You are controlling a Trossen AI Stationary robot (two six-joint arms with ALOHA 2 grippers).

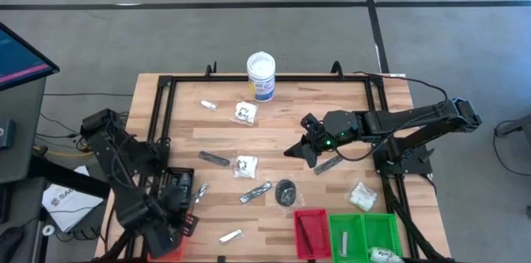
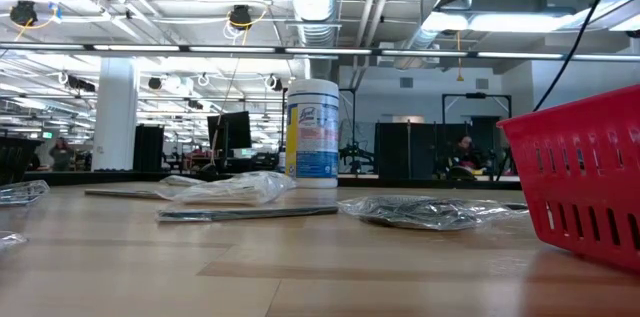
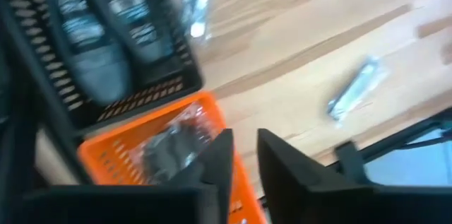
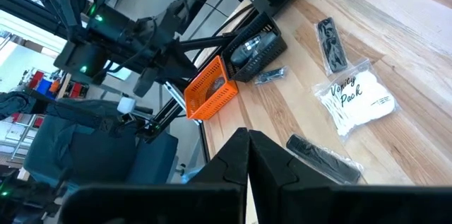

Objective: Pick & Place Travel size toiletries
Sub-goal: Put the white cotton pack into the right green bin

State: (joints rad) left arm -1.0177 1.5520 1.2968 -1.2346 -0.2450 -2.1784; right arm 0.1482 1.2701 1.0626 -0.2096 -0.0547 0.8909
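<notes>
arms: matte black, jointed | right arm: green LED, black cables

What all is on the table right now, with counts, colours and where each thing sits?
White tub: one, blue label, far edge.
Clear packets: three, white contents, two mid-table, one by the right rail.
Silvery sachets: about five, scattered left and centre.
Dark disc: one, bagged, centre front.
Trays: red, green, front right; black, orange, front left.
Left gripper: nearly shut, above orange tray.
Right gripper: shut, mid-table.
</notes>
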